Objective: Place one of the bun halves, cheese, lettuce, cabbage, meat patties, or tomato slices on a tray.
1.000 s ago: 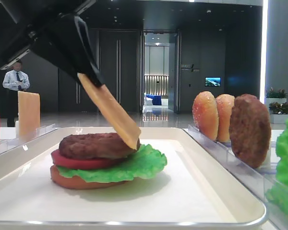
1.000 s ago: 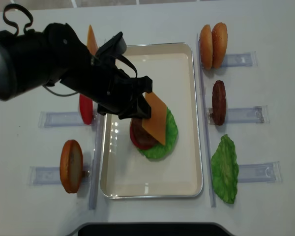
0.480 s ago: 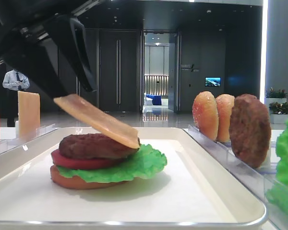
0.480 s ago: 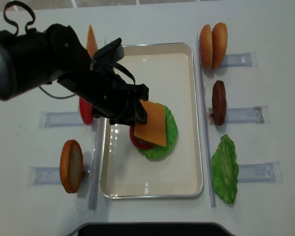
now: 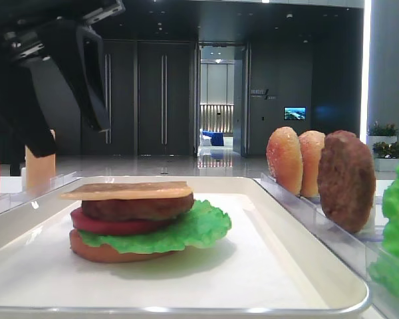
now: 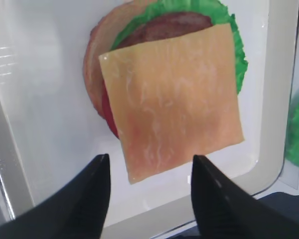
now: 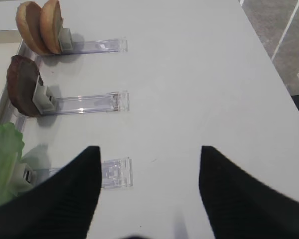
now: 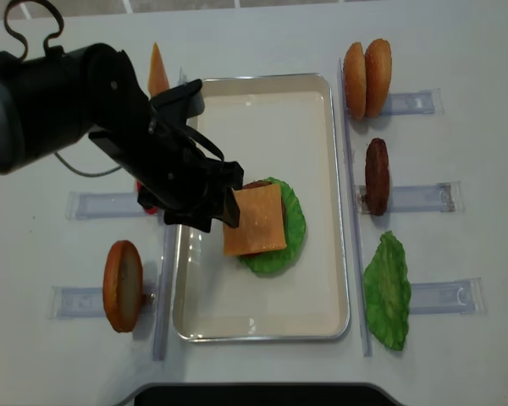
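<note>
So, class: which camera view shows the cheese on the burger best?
The left wrist view: the cheese fills the picture from above, its whole square visible over patty and lettuce. The side exterior view shows only its thin edge; the overhead realsense view shows it small. The right wrist view misses it.

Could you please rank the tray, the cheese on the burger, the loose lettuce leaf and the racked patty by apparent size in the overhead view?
1. Tray, by far the largest.
2. Lettuce leaf.
3. Cheese, close to the leaf in area, so that order is unsure.
4. Patty, smallest, though it stands on edge, which hides its face.
</note>
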Robot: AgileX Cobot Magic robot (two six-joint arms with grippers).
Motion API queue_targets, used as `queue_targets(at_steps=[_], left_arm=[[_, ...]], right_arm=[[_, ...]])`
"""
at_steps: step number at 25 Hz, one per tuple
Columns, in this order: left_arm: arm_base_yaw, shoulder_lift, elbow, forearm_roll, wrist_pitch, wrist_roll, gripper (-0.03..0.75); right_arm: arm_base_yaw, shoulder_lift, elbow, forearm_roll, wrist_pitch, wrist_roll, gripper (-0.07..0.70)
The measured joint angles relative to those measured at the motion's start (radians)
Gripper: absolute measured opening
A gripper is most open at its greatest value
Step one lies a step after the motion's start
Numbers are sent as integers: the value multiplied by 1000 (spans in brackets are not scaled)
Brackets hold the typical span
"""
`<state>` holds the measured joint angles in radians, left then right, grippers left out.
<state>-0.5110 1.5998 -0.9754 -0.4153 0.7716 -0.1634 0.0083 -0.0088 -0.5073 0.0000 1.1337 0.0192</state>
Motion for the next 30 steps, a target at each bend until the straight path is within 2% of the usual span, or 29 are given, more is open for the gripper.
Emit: queue_targets(at_steps=[3,7,11,14,16,20,25,27,30], left_arm=[[18,-15,-38,0,29,-4,400],[59,-19,-155,54,156,-45,400],[64,-20,-287,203,307,-139,400],[64,-20,-362,265,389,-181,400],[64,-20,-384,303,425,-211,400],[65,-20,-390,394,447,-260,400],[66,-20,-390,415,448,-263,401],[89,-20,-390,415,449,-237,401],[197,-20,-390,429,449,-189,401]], right_arm=[[0,0,0,0,0,0,413],[0,0,0,0,0,0,413],[0,0,0,0,0,0,413],[0,0,0,0,0,0,413],[0,0,0,0,0,0,413],[0,0,0,0,0,0,413],[0,0,0,0,0,0,413],[0,0,0,0,0,0,413],[0,0,0,0,0,0,413]])
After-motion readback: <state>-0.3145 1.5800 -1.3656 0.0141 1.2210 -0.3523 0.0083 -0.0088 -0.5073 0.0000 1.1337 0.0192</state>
